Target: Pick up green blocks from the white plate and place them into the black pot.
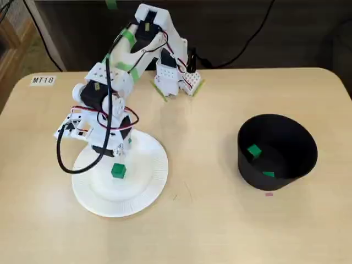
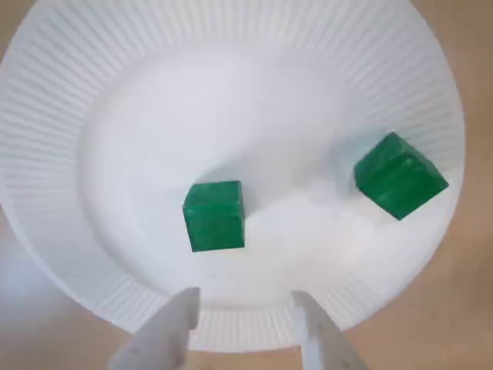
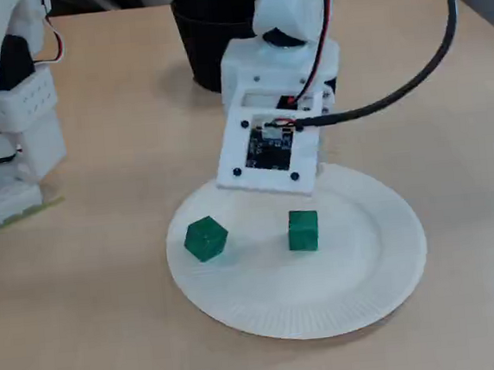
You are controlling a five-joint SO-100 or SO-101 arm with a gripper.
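**Item 1 — white plate** (image 1: 146, 187): round with a ribbed rim, lying flat on the pale wooden table (image 1: 209, 231). All places below are given from it.

**Item 2: upright green block** (image 2: 215, 216). It rests on one face close to the plate's middle, touching nothing but the plate. It also shows in a fixed view (image 1: 118, 170), just below the arm.

**Item 3: tilted green block** (image 2: 400, 176). It is on the plate, turned at an angle and lying toward the rim, on the right in the wrist view. It is well apart from the upright block. In a fixed view (image 3: 206, 239) it lies at the plate's left side.

**Item 4: gripper** (image 2: 245, 297). It hangs over the plate's rim at the bottom of the wrist view. Its two white fingers (image 2: 166, 331) are spread wider than the upright block, with nothing between them. That block lies just beyond the tips, clear of both.

**Item 5: arm** (image 1: 110, 93). It is white with red wiring and bends down over the plate. A black cable (image 1: 63, 157) loops past the plate's left edge in a fixed view.

**Item 6 — black pot** (image 1: 297, 143): upright and open-topped, standing well apart from the plate, to its right in a fixed view.

**Item 7: green blocks in the pot** (image 1: 253, 150). There are two, lying on its floor.

**Item 8: label** (image 1: 43, 80). It reads MT18 and is stuck on the table up and left of the plate in the same view
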